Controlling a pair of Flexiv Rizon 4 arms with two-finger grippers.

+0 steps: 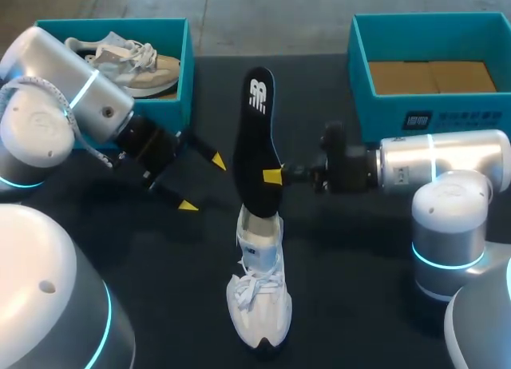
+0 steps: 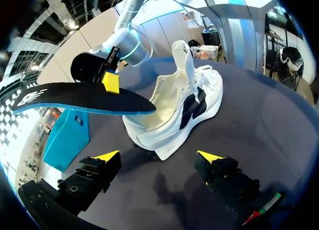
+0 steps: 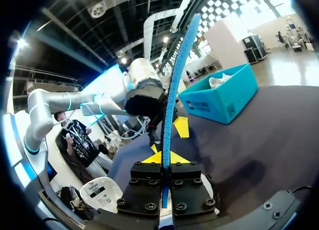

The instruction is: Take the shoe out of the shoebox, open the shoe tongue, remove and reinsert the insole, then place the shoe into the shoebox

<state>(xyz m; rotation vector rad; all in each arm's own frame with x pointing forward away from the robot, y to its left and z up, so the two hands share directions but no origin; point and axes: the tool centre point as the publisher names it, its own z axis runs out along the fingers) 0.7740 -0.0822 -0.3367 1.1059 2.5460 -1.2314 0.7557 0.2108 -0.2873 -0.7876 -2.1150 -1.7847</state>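
1. While the white sneaker [image 1: 259, 305] stands sole-down on the black table [image 1: 359, 305], approx midway btwn the side edges & near the robot-side edge, its toe points at that edge and its tongue is pulled up.
2. Black insole [image 1: 257, 137] w/ blue underside hangs in the air. One end is over the sneaker's heel opening (can't tell if touching) and the other points to the far edge.
3. Right gripper [image 1: 273, 176]: fingers almost together, pinching the insole from both sides, toward its near end.
4. Left gripper [image 1: 201, 181]: fingers spread wide, holding nothing, just beside the insole on the table's left half.
5. Left shoebox [image 1: 185, 65], teal, sits at the far-left corner w/ a beige sneaker [image 1: 132, 61] inside.
6. Right shoebox [image 1: 359, 65], teal, sits at the far-right corner, brown cardboard floor showing.
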